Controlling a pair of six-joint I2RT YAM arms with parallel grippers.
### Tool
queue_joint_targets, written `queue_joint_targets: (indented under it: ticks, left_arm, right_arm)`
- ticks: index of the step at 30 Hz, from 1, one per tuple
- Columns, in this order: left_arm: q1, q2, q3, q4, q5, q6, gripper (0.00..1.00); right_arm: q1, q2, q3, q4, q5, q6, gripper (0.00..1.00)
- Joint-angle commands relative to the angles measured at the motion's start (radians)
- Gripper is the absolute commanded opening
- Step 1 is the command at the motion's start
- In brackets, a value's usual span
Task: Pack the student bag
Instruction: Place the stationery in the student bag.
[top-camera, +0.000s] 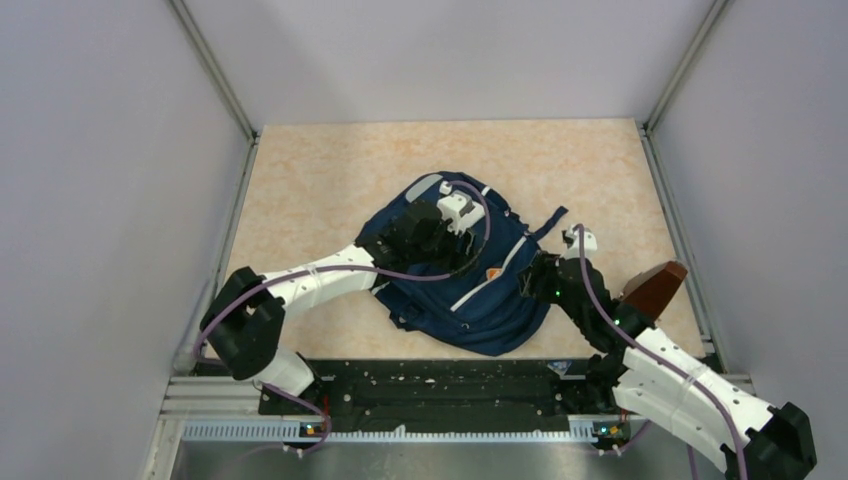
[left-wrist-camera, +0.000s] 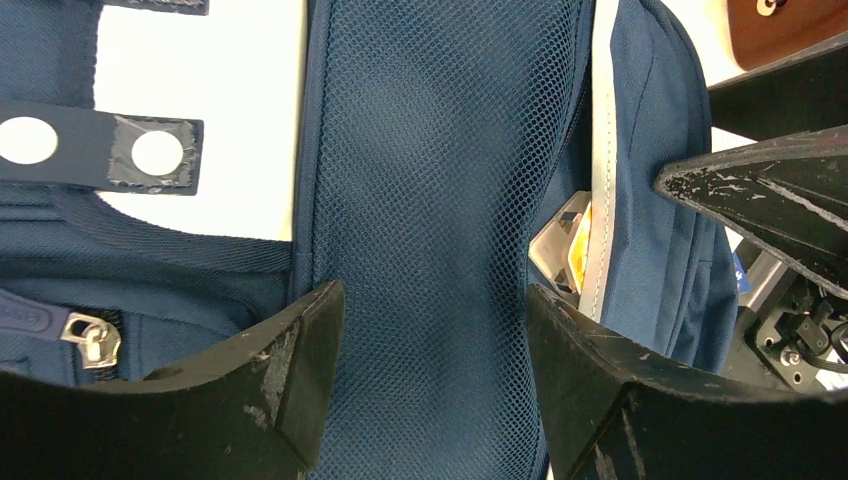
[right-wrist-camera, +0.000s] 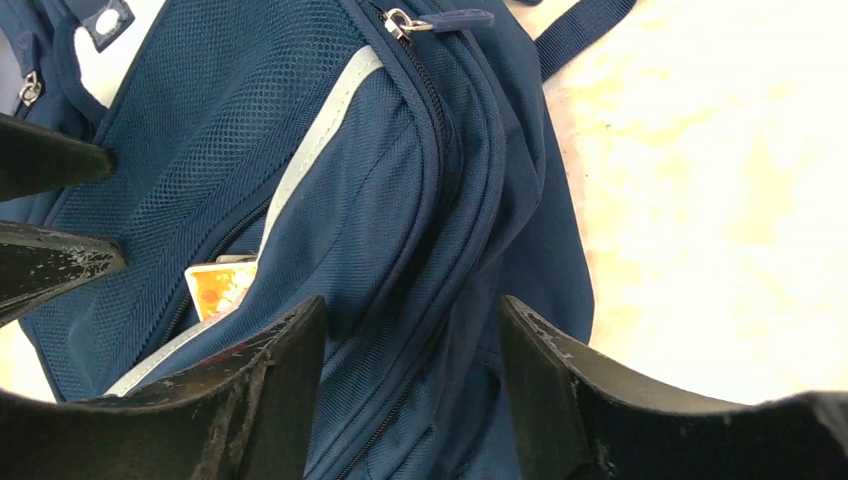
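Under both pairs of fingers, spread over the middle of the table (top-camera: 330, 170), lies the student bag (top-camera: 470, 290). The left gripper (left-wrist-camera: 432, 295) hovers with its fingers wide and empty, and the bag's mesh panel (left-wrist-camera: 430, 150) runs straight between them. The right gripper (right-wrist-camera: 412, 302) is also wide and holds nothing, its fingers straddling the zipped seams at the bag's side.

Just outside one right finger, on the side toward the left arm's fingers, a grey stripe (right-wrist-camera: 320, 130) edges a pocket mouth. An orange card-like item (right-wrist-camera: 222, 285) pokes out of it.

Seating that item looks like the job. One gripper should pinch the stripe edge to keep the slack fabric taut while the other presses the item down, so the pocket does not bunch. A zip pull (right-wrist-camera: 440, 18) lies well ahead of the right fingers.
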Motion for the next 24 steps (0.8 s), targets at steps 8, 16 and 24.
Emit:
queue_joint_targets:
  ticks: [8, 16, 24]
  left_arm:
    - [-0.043, 0.069, 0.028, 0.05, 0.028, 0.0, 0.73]
    - [-0.075, 0.102, 0.066, -0.009, -0.065, 0.031, 0.12]
    - [-0.075, -0.022, 0.008, 0.101, -0.049, -0.024, 0.0]
  right_arm:
    - [-0.008, 0.008, 0.066, 0.022, -0.088, -0.058, 0.68]
    - [-0.007, 0.021, 0.043, 0.144, -0.207, -0.046, 0.66]
    - [-0.003, 0.132, 0.016, 0.277, -0.265, -0.024, 0.48]
